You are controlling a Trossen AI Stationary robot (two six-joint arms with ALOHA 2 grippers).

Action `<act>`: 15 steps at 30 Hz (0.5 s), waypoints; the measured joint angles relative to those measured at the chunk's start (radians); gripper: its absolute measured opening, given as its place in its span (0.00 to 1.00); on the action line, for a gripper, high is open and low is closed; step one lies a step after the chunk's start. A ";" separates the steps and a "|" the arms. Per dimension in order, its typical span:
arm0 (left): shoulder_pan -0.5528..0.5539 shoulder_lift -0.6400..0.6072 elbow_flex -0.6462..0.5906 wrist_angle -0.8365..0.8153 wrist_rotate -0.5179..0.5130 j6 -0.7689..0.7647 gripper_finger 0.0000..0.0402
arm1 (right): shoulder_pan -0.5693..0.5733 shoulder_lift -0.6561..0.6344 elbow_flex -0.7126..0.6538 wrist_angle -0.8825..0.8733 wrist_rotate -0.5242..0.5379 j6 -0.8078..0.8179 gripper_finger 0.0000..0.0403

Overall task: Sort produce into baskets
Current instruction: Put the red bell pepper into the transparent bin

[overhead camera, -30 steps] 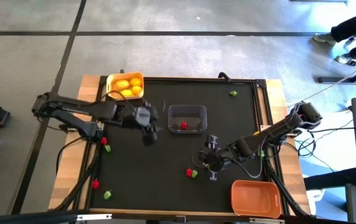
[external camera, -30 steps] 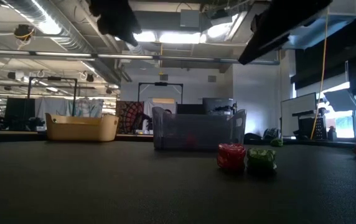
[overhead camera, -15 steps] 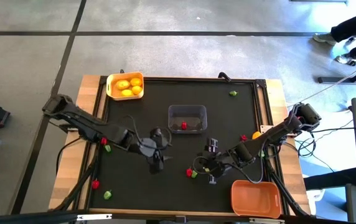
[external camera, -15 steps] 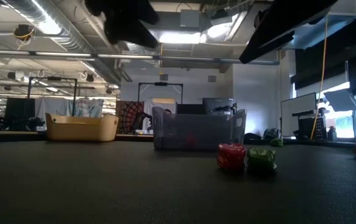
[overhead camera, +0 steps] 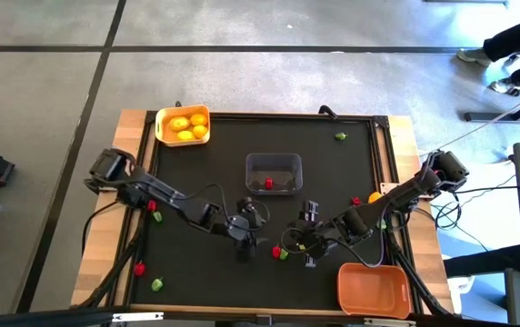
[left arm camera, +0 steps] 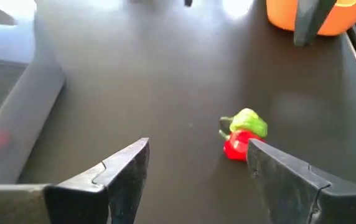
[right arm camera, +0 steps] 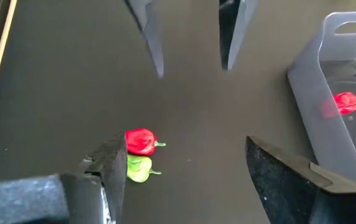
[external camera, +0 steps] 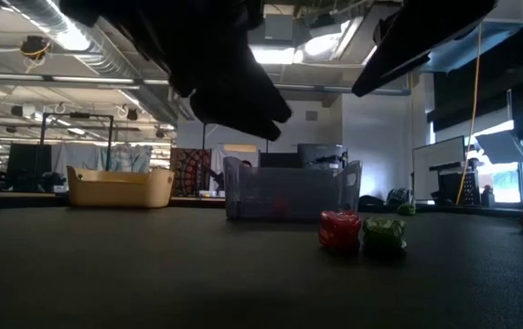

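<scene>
Landmark: the clear see-through plastic basket mid-table, w/ one red piece already inside. Just toward the front edge from it, a small red pepper-like piece & a small green piece lie touching, side by side on the dark mat. Left gripper hangs over the mat on the basket's front-left side, jaws wide apart, nothing in them; right gripper sits on the basket's front-right side, fingers also spread & empty. The pair lies between the two, just beside each, so I can't call which arm is nearer; looks like either could drop on it. Pair's long axis runs roughly across the gap between the grippers, red end toward the left arm, green toward the right. Left wrist view puts the pair just ahead of its fingers, off to one side, not centred. Low view shows both pieces sitting flat on the mat, which the overhead can't; overhead shows the yellow basket w/ lemons far back-left of the clear one & the orange basket front-right, empty.
</scene>
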 joint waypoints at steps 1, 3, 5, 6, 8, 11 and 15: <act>-0.001 0.012 0.000 0.021 0.012 0.002 0.65 | 0.000 0.000 0.000 0.000 0.000 0.000 0.66; -0.009 0.038 0.000 0.073 0.036 0.002 0.65 | 0.000 0.000 0.000 0.001 -0.001 0.001 0.66; -0.018 0.064 0.000 0.107 0.050 0.003 0.65 | 0.000 0.000 0.000 0.000 -0.003 0.007 0.66; -0.022 0.073 0.000 0.110 0.050 0.003 0.65 | 0.000 0.000 0.000 0.001 -0.007 0.011 0.66; -0.028 0.088 0.000 0.111 0.051 -0.013 0.65 | 0.000 0.000 0.000 0.000 -0.010 0.030 0.66; -0.037 0.106 0.000 0.119 0.050 -0.048 0.65 | 0.000 0.000 0.000 0.002 -0.010 0.044 0.66; -0.050 0.147 0.000 0.210 0.050 -0.047 0.65 | 0.000 0.000 0.000 0.003 -0.010 0.055 0.66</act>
